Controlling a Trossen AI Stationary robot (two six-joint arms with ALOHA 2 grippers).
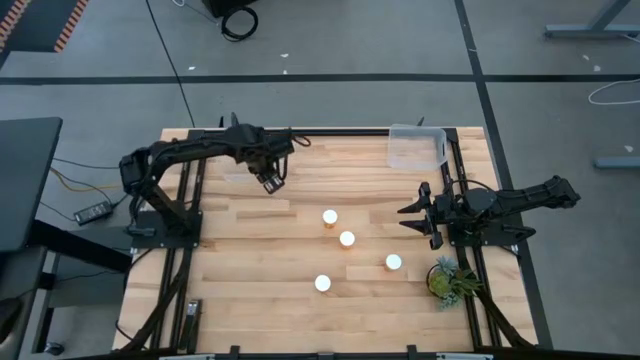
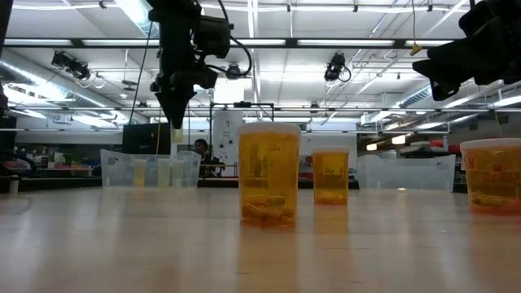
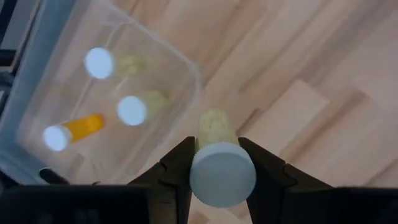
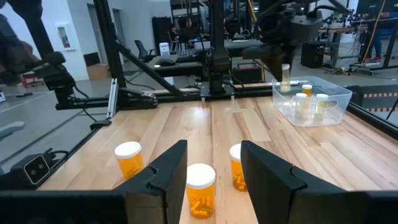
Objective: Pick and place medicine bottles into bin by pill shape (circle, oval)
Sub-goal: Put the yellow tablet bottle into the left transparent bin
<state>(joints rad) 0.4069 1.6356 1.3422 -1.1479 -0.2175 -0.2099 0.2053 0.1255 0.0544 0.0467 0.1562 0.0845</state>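
- Surface: pale butcher-block wood in long jointed strips, matte, framed by dark metal rails.
- Left gripper: hangs above the surface at about 11 o'clock from the centre in the high view. Its dark fingers are part-way closed, clamping the held bottle, a translucent cylinder with a smooth round white cap; the bottle is clear of the surface, just beside the left bin's edge.
- Left bin: clear plastic, rectangular with rounded corners, thin-walled, at the surface's 11 o'clock corner. Inside lie three white-capped bottles; one is clearly orange, two look pale.
- Right gripper: is held above the surface at about 3 o'clock from the centre; its dark, angular fingers are closed on nothing.
- Right bin: a second clear rectangular tub at the 1 o'clock corner; no contents can be made out.
- Standing bottles: four upright amber cylinders with flat white caps, spread over the middle and 5 o'clock part of the surface, well apart from each other: one, one, one, one. In the low view the nearest shows glossy see-through walls with oblong pills at its base.
- Plant: small, green and spiky, at the 4 o'clock edge.
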